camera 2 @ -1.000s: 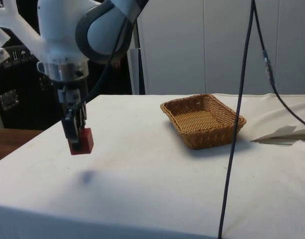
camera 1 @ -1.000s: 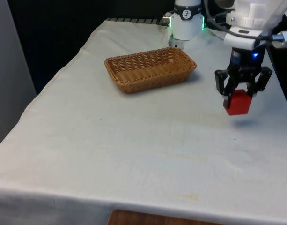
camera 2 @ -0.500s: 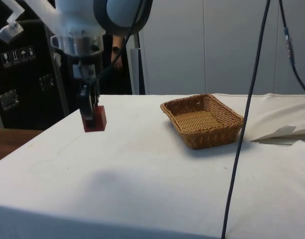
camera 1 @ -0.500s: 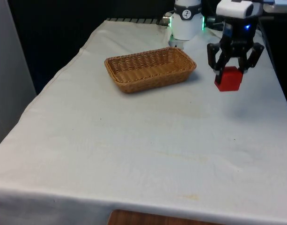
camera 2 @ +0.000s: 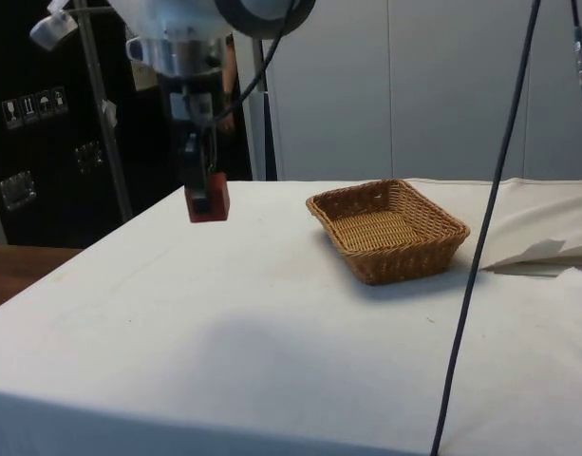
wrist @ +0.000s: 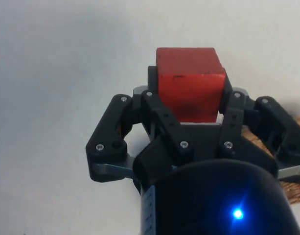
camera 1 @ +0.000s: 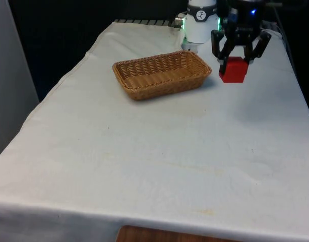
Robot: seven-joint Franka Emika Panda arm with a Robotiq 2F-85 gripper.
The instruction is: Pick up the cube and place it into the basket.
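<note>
Cube carried toward the basket

The gripper is clamped on the red cube, in the air just right of the basket; probably best released low over its middle.

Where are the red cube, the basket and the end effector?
cube [camera 1: 232,70], front view, on its front face.
basket [camera 1: 144,92], front view, on its near woven wall.
end effector [camera 1: 238,56], front view, midway between the fingertips, at the cube's top edge.
</note>
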